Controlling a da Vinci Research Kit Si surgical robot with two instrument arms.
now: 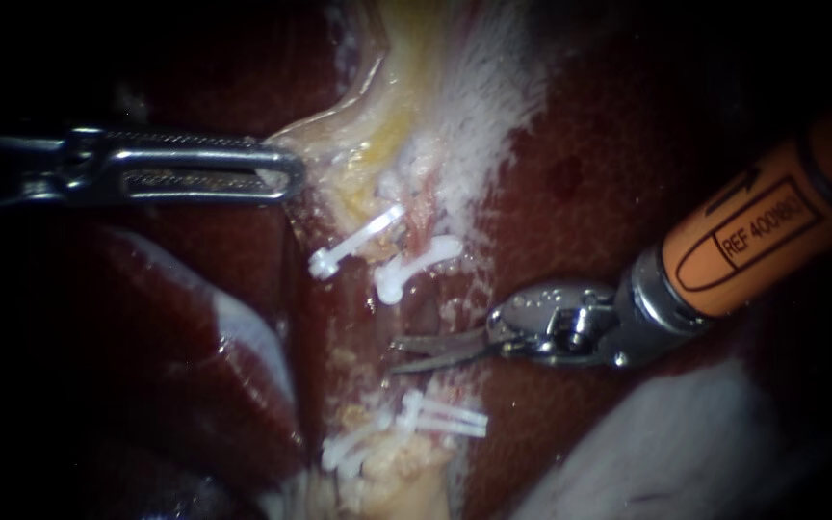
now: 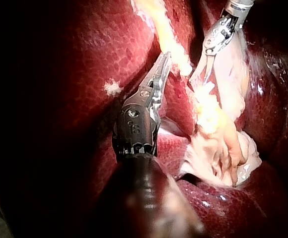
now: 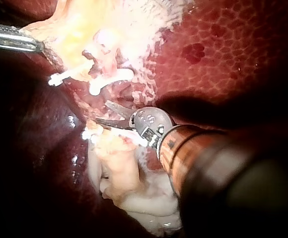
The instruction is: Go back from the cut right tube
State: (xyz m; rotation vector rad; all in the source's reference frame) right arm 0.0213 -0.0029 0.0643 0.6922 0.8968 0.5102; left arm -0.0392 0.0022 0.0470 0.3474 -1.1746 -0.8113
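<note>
Parted by a narrow gap and gripping nothing: blades of right instrument [image 1: 397,355], lying in the break of the cut right tube [image 1: 423,214], between upper clips [image 1: 414,265] and lower clips [image 1: 440,416]. Clamped together on a flap of yellowish tissue [image 1: 358,144]: jaws of left instrument [image 1: 291,175], near the upper clips. All around, dark red liver [image 1: 570,173].

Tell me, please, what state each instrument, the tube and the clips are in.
Left instrument: jaws shut on yellowish tissue.
Right instrument: jaws slightly open, empty.
Tube: cut, ends apart.
Upper clips: closed on the tube.
Lower clips: closed on the tube.
</note>
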